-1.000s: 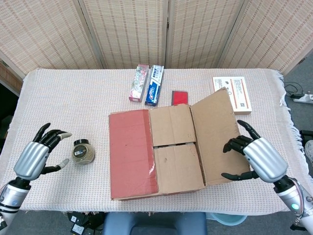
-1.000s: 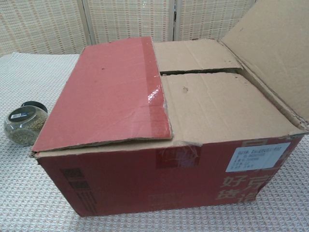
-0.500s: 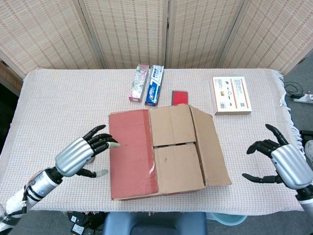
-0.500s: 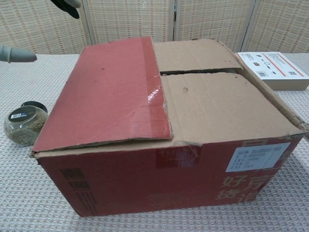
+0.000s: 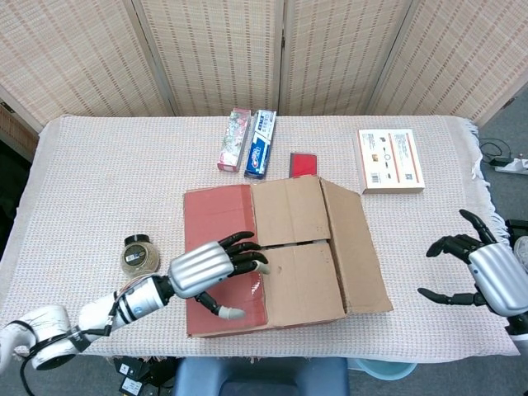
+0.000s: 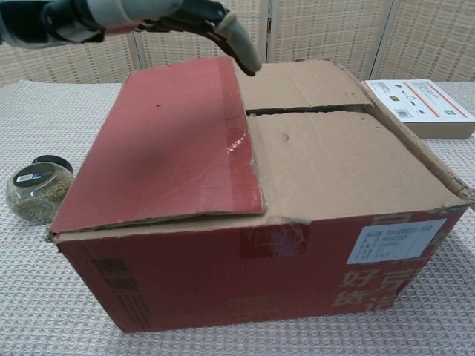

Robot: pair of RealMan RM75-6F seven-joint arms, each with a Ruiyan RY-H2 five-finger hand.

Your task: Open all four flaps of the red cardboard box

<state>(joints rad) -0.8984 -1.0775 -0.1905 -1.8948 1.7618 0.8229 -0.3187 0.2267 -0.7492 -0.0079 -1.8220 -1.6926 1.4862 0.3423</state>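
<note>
Left hand [image 5: 216, 268]: moved in from the table's left side, fingers spread and empty above red flap [image 5: 221, 256] | red cardboard box [image 6: 260, 274]: table centre; right flap [image 5: 356, 246] folded outward, three remain | right hand [image 5: 488, 274]: withdrawn right, fingers apart, empty.

Your left hand [image 5: 213, 272] covered part of the red flap [image 5: 219, 239], and the chest view's top edge cut it off above the fingers [image 6: 239, 41]. Your right hand [image 5: 487, 272] was clipped by the head view's right edge. Print on the white box [image 5: 391, 160] was too small to read.
</note>
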